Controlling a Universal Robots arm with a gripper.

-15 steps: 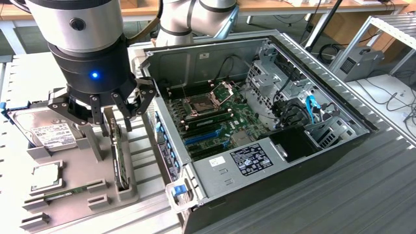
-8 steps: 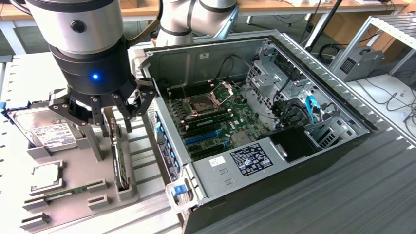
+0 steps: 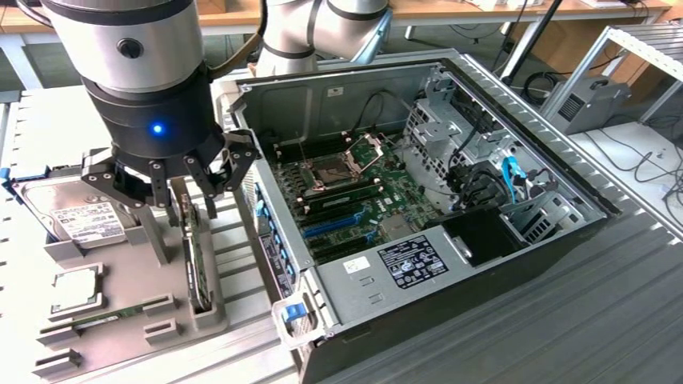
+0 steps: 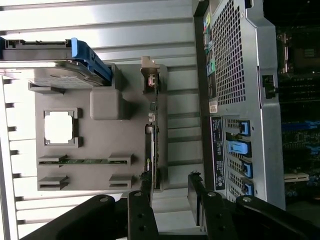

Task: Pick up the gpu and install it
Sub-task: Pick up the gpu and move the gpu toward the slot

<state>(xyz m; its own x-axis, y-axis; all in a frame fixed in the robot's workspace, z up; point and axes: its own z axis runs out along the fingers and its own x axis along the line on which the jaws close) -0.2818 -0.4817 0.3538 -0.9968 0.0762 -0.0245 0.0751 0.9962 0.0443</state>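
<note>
Gripper (image 3: pixel 184 200) part open, empty, poised over gpu (image 3: pixel 194 264). Gpu stands on edge in a slot along the tray's (image 3: pixel 128 280) edge beside the case (image 3: pixel 469 328). We judge the risk to be an off-centre descent: a finger clips the thin card and tilts or jams it in the slot.

No word, brand or number can be read anywhere. The hard drive (image 3: pixel 66 210) at one corner of the grey holder (image 3: pixel 128 300) carries a white label (image 3: pixel 85 222) with dark print too fine to make out. Inside the computer case (image 3: pixel 555 172), along its near edge, the power supply (image 3: pixel 411 276) bears a black label (image 3: pixel 414 262) with white print and a small white sticker (image 3: pixel 360 264) beside it, both illegible. In the wrist view, a dark strip label (image 4: pixel 218 150) on the case's back panel (image 4: pixel 235 60) is also unreadable.
</note>
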